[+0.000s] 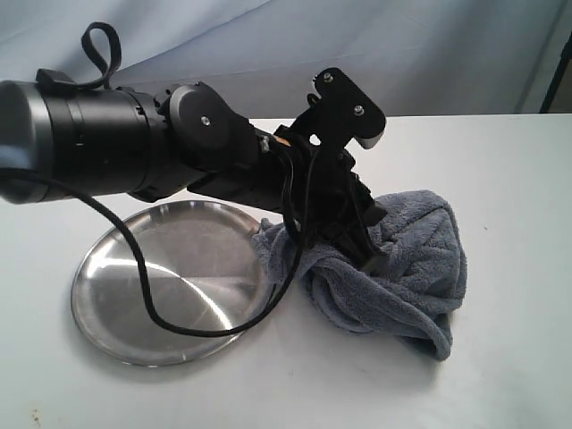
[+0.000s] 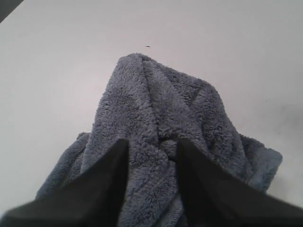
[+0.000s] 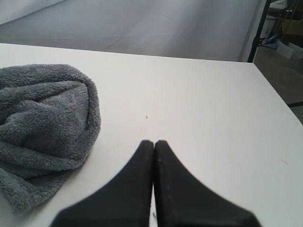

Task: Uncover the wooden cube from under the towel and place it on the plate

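White tabletop fills the exterior view, with a pale blue-grey backdrop behind it. The plate [image 1: 89,304] lies on the left, bare and shiny, and the towel [image 1: 411,268] sits bunched just beside it, its near edge touching the rim. The left arm reaches across the plate and holds the left gripper [image 1: 362,246] at the top of the towel. A loose black cable [image 1: 143,286] hangs over the plate. The wooden cube shows nowhere; it is most likely under the heap.

From the left wrist view, the left gripper [image 2: 151,156] has its jaws apart at a thick ridge of towel [image 2: 156,99]. Whether the fingers [image 2: 104,189] squeeze the ridge, merely straddle it or have yet to reach it cannot be told.

The right wrist view shows the right gripper [image 3: 154,142] clenched on nothing, hanging over bare table near the towel [image 3: 42,118].

The step in hand looks like uncovering. To do it well, the left gripper should bite deep on that ridge and rise straight first. It should then carry the cloth away from the plate, so the cube is not dragged along.
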### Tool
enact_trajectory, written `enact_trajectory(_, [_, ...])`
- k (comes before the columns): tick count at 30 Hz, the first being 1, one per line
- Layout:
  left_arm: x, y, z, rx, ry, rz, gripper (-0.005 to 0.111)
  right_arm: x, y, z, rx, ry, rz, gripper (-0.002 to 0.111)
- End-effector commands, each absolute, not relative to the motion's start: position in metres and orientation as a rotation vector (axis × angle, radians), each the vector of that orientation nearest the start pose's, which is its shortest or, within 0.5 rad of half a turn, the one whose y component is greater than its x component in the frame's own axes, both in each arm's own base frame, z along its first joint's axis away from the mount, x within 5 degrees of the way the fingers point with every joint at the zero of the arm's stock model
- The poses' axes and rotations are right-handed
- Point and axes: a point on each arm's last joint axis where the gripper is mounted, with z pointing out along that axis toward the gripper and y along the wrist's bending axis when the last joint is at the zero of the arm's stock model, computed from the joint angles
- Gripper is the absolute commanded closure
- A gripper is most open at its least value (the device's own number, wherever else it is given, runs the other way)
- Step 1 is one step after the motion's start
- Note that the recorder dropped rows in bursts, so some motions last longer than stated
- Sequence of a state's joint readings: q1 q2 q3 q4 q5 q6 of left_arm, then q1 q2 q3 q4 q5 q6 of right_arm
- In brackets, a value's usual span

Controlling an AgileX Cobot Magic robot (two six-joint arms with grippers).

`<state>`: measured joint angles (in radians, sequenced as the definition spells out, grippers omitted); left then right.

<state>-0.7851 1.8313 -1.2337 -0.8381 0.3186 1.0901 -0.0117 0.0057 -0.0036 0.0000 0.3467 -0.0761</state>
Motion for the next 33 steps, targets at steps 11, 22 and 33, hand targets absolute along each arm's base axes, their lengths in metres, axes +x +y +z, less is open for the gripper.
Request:
enact_trajectory(11, [0.276, -0.309, 0.215, 1.177, 1.987, -0.56, 0.002, 0.053, -0.001, 0.182, -0.064, 1.826, -0.066, 0.108])
enact_trajectory(22, [0.267, -0.337, 0.178, 1.107, 2.009, -0.481, 0.002, 0.053, -0.001, 0.182, -0.064, 1.826, -0.066, 0.108])
enact_trajectory(33, [0.252, -0.367, 0.183, 1.113, 1.861, -0.403, 0.002, 0.053, -0.001, 0.182, -0.064, 1.826, -0.066, 0.108])
